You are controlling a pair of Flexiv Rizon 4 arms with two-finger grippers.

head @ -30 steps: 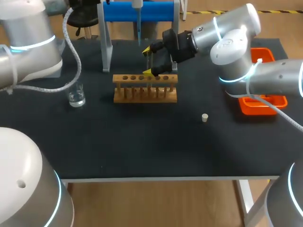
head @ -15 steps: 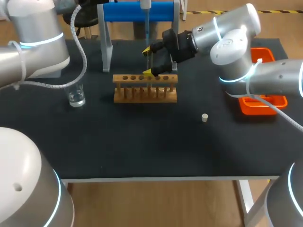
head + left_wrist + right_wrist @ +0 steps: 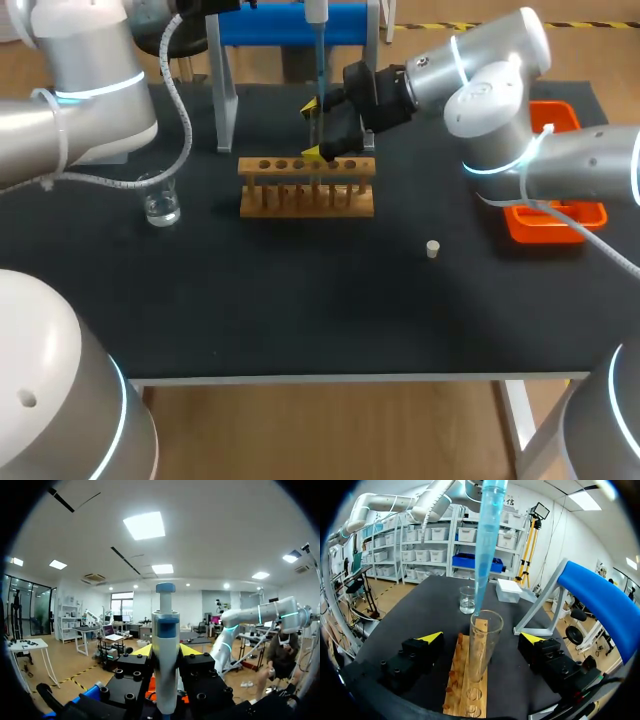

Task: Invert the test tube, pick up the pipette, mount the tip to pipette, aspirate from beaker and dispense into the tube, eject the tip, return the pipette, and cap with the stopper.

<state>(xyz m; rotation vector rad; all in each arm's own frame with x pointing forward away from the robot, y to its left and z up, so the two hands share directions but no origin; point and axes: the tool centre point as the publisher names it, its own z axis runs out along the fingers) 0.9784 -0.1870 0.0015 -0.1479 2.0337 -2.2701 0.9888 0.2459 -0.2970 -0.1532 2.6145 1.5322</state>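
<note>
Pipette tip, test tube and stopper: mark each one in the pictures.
pipette tip (image 3: 484, 545), right wrist view, midway along its blue cone.
test tube (image 3: 480, 652), right wrist view, on its glass wall below the rim.
stopper (image 3: 432, 249), head view, middle of the small pale plug.

From above and behind, I am looking down on the table (image 3: 300, 300). My left wrist camera is hugging the pipette (image 3: 165, 650), facing the room. My right is skimming the wooden rack (image 3: 470, 690) closely, sharing it with the overhead view.

No text, number or sign is made out on the pipette (image 3: 165, 655) or anything on the tabletop (image 3: 300, 290).
</note>
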